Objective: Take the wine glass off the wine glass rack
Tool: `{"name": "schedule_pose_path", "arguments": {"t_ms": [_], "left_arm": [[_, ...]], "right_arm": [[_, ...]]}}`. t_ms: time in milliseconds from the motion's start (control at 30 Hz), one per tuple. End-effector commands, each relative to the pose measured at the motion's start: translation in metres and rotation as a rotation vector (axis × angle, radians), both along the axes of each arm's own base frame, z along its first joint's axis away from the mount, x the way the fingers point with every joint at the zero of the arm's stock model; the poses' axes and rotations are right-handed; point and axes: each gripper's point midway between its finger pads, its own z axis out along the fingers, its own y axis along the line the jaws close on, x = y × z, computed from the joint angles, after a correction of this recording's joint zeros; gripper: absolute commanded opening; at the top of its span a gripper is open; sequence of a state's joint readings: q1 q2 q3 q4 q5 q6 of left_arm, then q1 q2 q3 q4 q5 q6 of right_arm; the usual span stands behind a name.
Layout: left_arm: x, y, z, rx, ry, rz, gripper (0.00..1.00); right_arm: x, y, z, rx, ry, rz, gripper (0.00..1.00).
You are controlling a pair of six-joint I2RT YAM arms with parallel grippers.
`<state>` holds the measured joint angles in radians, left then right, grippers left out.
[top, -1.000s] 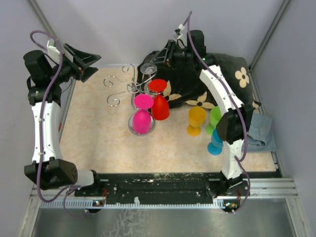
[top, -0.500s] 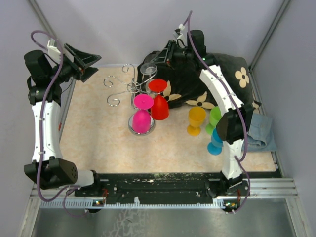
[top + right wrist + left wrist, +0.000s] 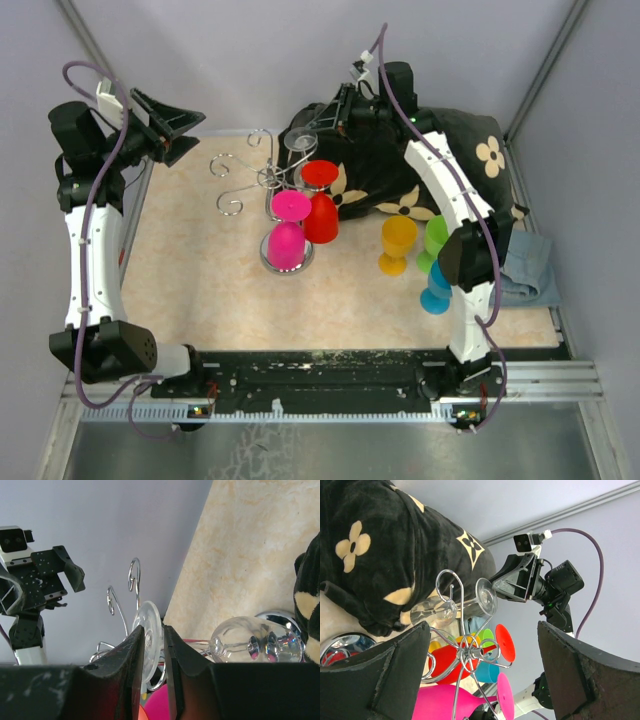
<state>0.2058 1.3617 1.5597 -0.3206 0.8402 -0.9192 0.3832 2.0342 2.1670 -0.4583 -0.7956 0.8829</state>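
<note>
Clear wine glass [image 3: 240,642] hangs at the far right side of the wine glass rack [image 3: 245,180], foot up, bowl down, long axis near upright. Right tool [image 3: 151,632] is closing on its foot disc. Left tool [image 3: 482,628] gapes wide, well left of the rack, above the tabletop [image 3: 200,280].

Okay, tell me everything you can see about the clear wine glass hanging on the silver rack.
The clear wine glass is see-through and looks like real glass, with a rounded bowl, a thin stem and a flat round foot. It looks empty and whole. It hangs upside down, foot uppermost, with its stem among the curled arms of the shiny silver wire rack, beside the black flowered blanket. The right gripper is closing its two fingers on the rim of the foot.
</note>
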Motion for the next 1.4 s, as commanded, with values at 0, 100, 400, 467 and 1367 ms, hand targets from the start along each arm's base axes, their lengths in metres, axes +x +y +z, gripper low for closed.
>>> {"name": "schedule_pose_path", "arguments": {"t_ms": [0, 100, 400, 467, 1367], "left_arm": [[-0.001, 0.001, 0.003, 0.014, -0.033, -0.01, 0.92], [-0.001, 0.001, 0.003, 0.013, -0.033, -0.011, 0.92], [-0.001, 0.001, 0.003, 0.015, -0.033, -0.015, 0.92], [-0.001, 0.001, 0.002, 0.015, -0.033, -0.017, 0.92], [-0.001, 0.001, 0.002, 0.02, -0.032, -0.012, 0.91]], "right_arm": [[-0.008, -0.004, 0.021, 0.021, -0.071, 0.019, 0.22], [-0.008, -0.004, 0.021, 0.021, -0.073, 0.018, 0.2], [-0.011, -0.005, 0.019, 0.018, -0.074, 0.022, 0.05], [-0.012, -0.005, 0.018, 0.017, -0.075, 0.026, 0.05], [-0.013, -0.02, 0.053, 0.186, -0.042, 0.024, 0.0]]}}
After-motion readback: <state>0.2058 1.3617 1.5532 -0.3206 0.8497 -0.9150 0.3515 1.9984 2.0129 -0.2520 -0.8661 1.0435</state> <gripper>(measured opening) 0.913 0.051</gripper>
